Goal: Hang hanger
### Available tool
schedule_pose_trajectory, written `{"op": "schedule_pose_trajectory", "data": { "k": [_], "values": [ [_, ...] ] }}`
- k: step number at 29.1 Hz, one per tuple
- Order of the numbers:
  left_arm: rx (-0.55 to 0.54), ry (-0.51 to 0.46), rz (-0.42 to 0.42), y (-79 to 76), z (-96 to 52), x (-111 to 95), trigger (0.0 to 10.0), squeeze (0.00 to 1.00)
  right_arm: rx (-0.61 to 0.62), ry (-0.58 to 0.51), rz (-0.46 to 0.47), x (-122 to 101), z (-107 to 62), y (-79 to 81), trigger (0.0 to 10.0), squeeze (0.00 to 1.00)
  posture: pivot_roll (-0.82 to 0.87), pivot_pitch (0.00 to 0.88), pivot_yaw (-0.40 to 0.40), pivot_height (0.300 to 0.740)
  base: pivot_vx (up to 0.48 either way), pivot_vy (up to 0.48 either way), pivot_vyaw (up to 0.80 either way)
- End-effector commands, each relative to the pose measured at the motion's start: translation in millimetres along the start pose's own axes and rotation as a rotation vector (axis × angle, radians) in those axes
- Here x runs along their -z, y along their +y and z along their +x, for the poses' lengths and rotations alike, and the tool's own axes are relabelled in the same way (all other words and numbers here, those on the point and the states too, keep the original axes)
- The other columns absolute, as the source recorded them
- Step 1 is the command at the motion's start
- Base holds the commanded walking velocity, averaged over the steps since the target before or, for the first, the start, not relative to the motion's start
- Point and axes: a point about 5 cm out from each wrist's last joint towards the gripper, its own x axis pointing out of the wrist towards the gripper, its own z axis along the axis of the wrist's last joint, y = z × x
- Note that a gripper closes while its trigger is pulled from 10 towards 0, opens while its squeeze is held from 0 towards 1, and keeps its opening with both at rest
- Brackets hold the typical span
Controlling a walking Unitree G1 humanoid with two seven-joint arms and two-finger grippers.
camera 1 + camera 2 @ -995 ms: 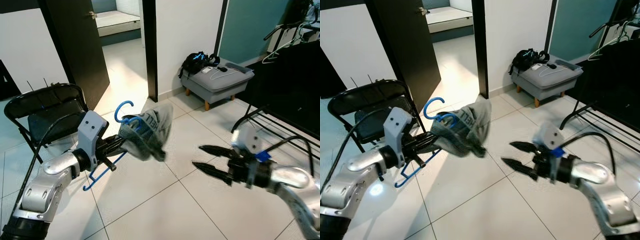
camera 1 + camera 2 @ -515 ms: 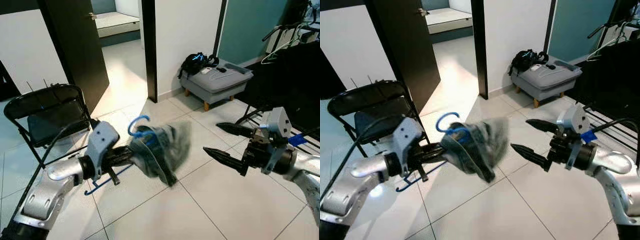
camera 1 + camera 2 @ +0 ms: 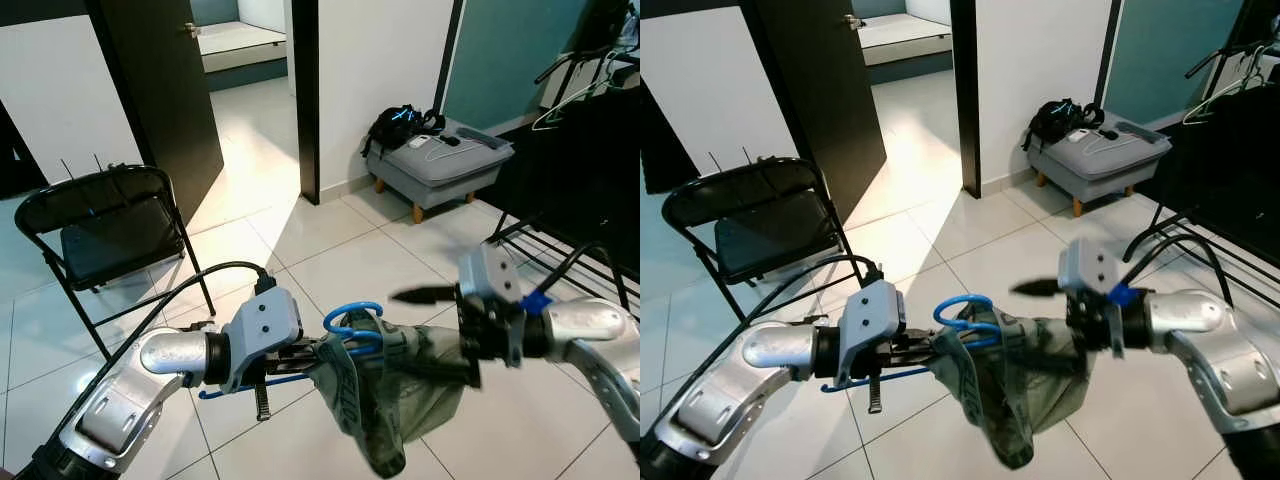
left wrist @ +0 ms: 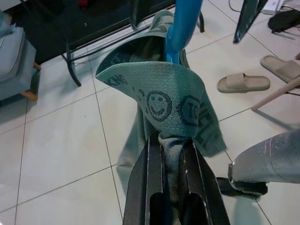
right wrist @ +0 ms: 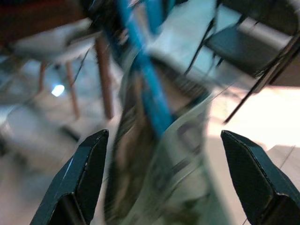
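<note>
Now | hanger (image 3: 345,330) with cloth (image 3: 385,400) lower centre, clamped in left gripper (image 4: 171,157) | right gripper (image 5: 161,154) spread wide around cloth | risk: cloth slipped off if tugged; rack (image 3: 590,150) at right edge not yet reached

The green garment (image 3: 385,385) hides most of the blue hanger (image 3: 352,318), and the lower finger of the right end effector (image 3: 440,330) is in front of the garment. From the right wrist, hanger and cloth between the fingers are smeared by blur. The left arm is cut off by the frame's edge.
</note>
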Motion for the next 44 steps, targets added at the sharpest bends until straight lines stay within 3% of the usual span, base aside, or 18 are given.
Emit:
{"op": "schedule_pose_trajectory", "data": {
  "k": [1,6,7,8,9,20,32,33,34,35,41,42,43,44],
  "values": [
    [0.027,-0.002,0.041,-1.4,2.0,-5.1,0.0,0.0,-0.033,0.054,-0.01,4.2,2.8,0.5,10.0,0.0,0.04,0.0,0.027,0.735,0.0,0.0,0.0],
    [0.035,-0.002,0.043,-3.1,2.8,-5.5,0.0,0.0,0.0,0.101,-0.044,8.0,4.1,-4.1,10.0,0.0,0.03,0.0,0.03,0.735,0.0,0.0,0.0],
    [0.043,-0.002,0.045,-4.5,2.9,-6.2,0.0,0.0,0.022,0.112,-0.083,7.8,7.4,-6.6,5.7,0.0,0.03,0.0,0.032,0.735,0.0,0.0,0.0],
    [0.043,-0.002,0.045,-4.5,2.9,-6.2,0.0,0.0,0.022,0.112,-0.083,7.8,7.4,-6.6,5.7,0.0,0.03,0.0,0.032,0.735,0.0,0.0,0.0],
    [0.046,-0.002,0.046,-5.0,2.8,-6.5,0.0,0.0,0.027,0.116,-0.093,7.5,8.9,-7.2,0.0,0.0,0.03,0.0,0.032,0.735,0.0,0.0,0.0],
    [0.068,-0.011,0.058,-5.8,4.1,-11.0,0.0,0.0,0.041,0.158,-0.179,5.3,13.3,-12.3,0.0,0.0,0.04,0.0,0.03,0.735,0.0,0.0,0.0],
    [0.051,0.023,0.056,-3.3,0.7,-5.8,0.0,0.0,0.06,0.026,-0.17,-6.8,13.8,-15.7,0.0,0.0,0.04,0.0,0.03,0.735,0.0,0.0,0.0],
    [0.033,0.02,0.048,-0.8,-0.8,-5.8,0.9,0.0,0.065,0.007,-0.163,-7.9,13.2,-16.4,0.0,0.0,0.04,0.0,0.03,0.735,0.0,0.0,0.0],
    [0.033,0.02,0.048,-0.8,-0.8,-5.8,0.9,0.0,0.065,0.007,-0.163,-7.9,13.2,-16.4,0.0,0.0,0.04,0.0,0.03,0.735,0.0,0.0,0.0],
    [-0.021,0.0,0.021,6.5,-4.3,-7.7,10.0,0.0,0.079,-0.011,-0.152,-8.2,10.7,-18.0,0.0,0.0,0.04,0.0,0.032,0.735,0.0,0.0,0.0],
    [-0.116,-0.041,-0.038,18.6,-11.8,-10.6,10.0,0.0,0.103,-0.03,-0.135,-6.9,6.0,-20.3,0.0,0.0,0.04,0.0,0.03,0.735,0.0,0.0,0.0],
    [-0.177,-0.074,-0.101,25.3,-22.6,-10.7,10.0,1.0,0.127,-0.036,-0.118,-4.3,1.6,-21.4,0.0,0.0,0.04,0.0,0.029,0.735,0.0,0.0,0.0],
    [-0.177,-0.074,-0.101,25.3,-22.6,-10.7,10.0,1.0,0.127,-0.036,-0.118,-4.3,1.6,-21.4,0.0,0.0,0.04,0.0,0.029,0.735,0.0,0.0,0.0],
    [-0.213,-0.111,-0.171,27.6,-33.1,-9.7,10.0,1.0,0.149,-0.04,-0.103,-1.3,-2.2,-22.1,0.0,0.0,0.05,0.0,0.029,0.735,0.0,0.0,0.0]
  ]
}}
